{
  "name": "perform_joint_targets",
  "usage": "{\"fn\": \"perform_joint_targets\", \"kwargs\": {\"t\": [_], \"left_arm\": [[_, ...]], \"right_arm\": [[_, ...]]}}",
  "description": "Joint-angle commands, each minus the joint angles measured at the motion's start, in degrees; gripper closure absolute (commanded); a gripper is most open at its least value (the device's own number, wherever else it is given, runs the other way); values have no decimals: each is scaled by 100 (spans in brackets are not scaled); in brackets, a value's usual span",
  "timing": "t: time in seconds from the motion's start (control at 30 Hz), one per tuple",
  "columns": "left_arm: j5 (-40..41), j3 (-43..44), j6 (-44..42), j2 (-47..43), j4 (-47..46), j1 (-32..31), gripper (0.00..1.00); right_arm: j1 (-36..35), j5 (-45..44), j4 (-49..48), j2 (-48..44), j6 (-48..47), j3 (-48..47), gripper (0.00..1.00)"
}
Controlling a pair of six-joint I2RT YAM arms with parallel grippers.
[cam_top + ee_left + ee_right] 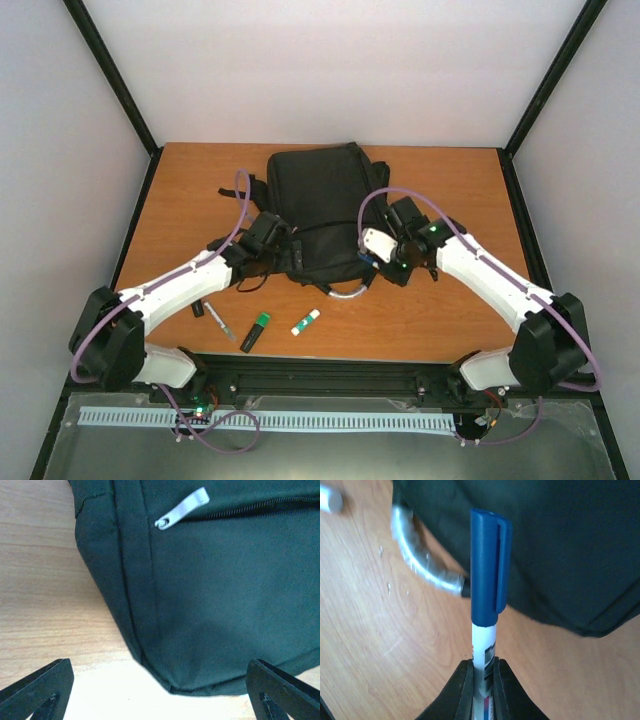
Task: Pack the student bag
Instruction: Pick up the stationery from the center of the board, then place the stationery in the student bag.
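The student bag [320, 200], a black backpack, lies flat in the middle of the wooden table, its grey handle loop [345, 291] toward the near edge. My left gripper [280, 255] is open at the bag's near left corner, with the corner [215, 605] lying between the wide-apart fingertips [40, 690]. A grey zipper pull [182, 509] shows on the closed zip. My right gripper [484, 680] is shut on a white marker with a blue cap [489, 570], held above the table beside the handle loop [417, 562] and the bag's edge [560, 545].
On the table in front of the bag lie a green highlighter [257, 331], a white stick with a green band [305, 321] and a thin light grey pen [215, 317]. Shoulder straps [235, 190] stick out at the bag's left side.
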State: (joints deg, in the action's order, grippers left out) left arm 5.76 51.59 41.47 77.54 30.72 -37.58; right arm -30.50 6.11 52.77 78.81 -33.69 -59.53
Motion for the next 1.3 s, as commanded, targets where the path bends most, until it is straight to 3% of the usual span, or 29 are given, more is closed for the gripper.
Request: {"fn": "perform_joint_targets", "kwargs": {"t": [0.0,0.23,0.57,0.63,0.73,0.77,1.27], "left_arm": [[-174,339,600,335,-343,119,5],[-270,237,1099,737,-792,133,19],[-400,47,1232,974,-1291,129,50],[-488,31,1212,1033,-1400,128,63],[-582,3,1198,1078,-1520,128,94],[-617,-6,1197,1078,-1539,128,99],[-736,-710,1022,383,-1669,96,99]], "right_arm": [[14,380,422,234,313,-681,97],[9,560,269,1101,800,-1560,97],[9,786,431,2427,1301,-2363,97],[9,787,452,2603,1421,-2470,97],[9,725,441,2865,1633,-2712,97],[14,696,455,2974,1722,-2828,97],[308,713,892,4642,2427,-5186,97]]}}
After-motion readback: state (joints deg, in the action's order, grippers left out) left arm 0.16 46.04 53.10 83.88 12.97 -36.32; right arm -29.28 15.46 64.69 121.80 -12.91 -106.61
